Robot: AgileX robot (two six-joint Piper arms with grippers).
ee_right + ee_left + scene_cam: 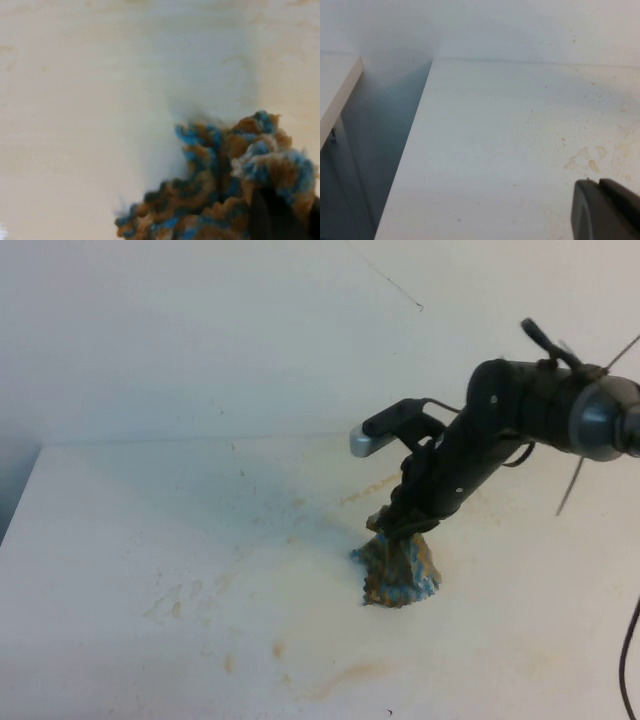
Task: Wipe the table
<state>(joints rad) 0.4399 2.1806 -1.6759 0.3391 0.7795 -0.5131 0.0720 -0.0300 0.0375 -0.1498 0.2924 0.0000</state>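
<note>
Brown stains (345,677) smear the white table (120,520) in front of and beside the right gripper (396,528); the cloth (400,572) lies directly beneath that gripper, clenched in it, bunched into 1 rough cone and pressed onto the table; it is shaggy blue-and-brown yarn; the left gripper (602,210) hangs over a faintly spotted patch of table, and whether it is released or clenched I cannot tell.

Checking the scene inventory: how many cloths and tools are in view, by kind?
Rags: 1, blue-brown, on the table, held in the shut right tool.
Tools: 2, right tool mid-table, left tool near the table's left side.
Total: 3.
</note>
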